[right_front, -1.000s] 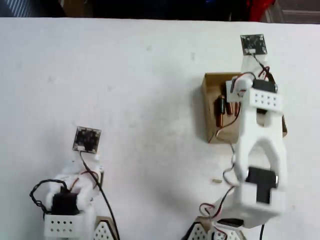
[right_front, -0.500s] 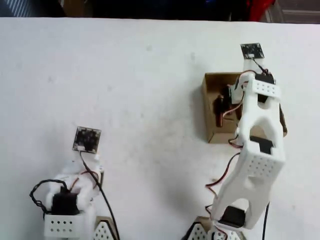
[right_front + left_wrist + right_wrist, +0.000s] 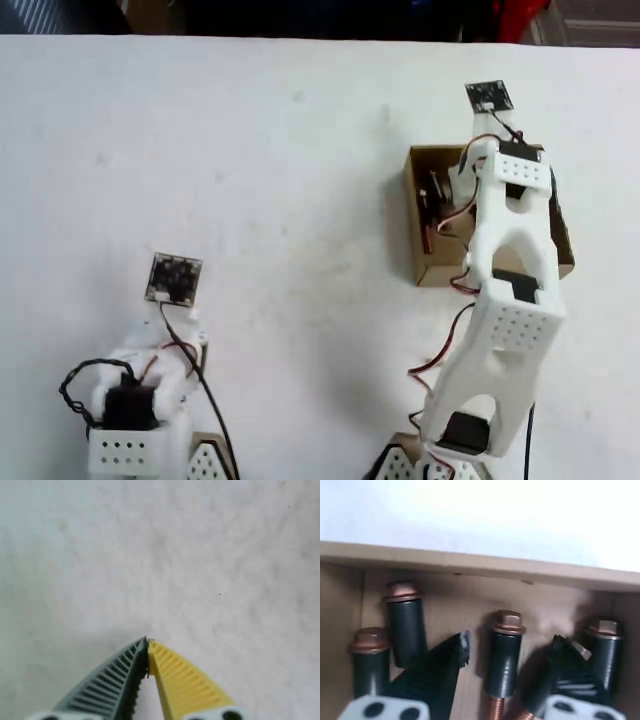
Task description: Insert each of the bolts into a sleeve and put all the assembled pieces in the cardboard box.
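Right tool (image 3: 514, 646) hangs down inside the cardboard box (image 3: 470, 564), its two black fingers (image 3: 445, 662) spread apart and clamped on nothing. We see one assembled piece (image 3: 504, 655) lying straight between the fingers with a gap on each side, so it is not gripped. It is a black sleeve with a copper bolt head pointing away from the tool toward the box wall, and copper thread sticks out of the sleeve's end nearer the tool. Outside one finger we count a second piece (image 3: 406, 622) and a third piece (image 3: 369, 657), side by side, the third nearer the tool. Outside the other finger lies a fourth piece (image 3: 602, 647), partly hidden by that finger, and a fifth lies mostly hidden under it. All five lie on the box floor with heads toward the same wall. We cannot tell whether any of them touch.

From the high view the right arm (image 3: 510, 300) stretches over the box (image 3: 415, 215) and covers most of its inside. The box sits on the white bench (image 3: 250, 150).

Left tool (image 3: 147, 649) has its grey and yellow fingers together, tips touching, nothing between them, over bare bench (image 3: 160, 555). We see the left arm (image 3: 130, 405) folded at the near bench edge, well apart from the box.
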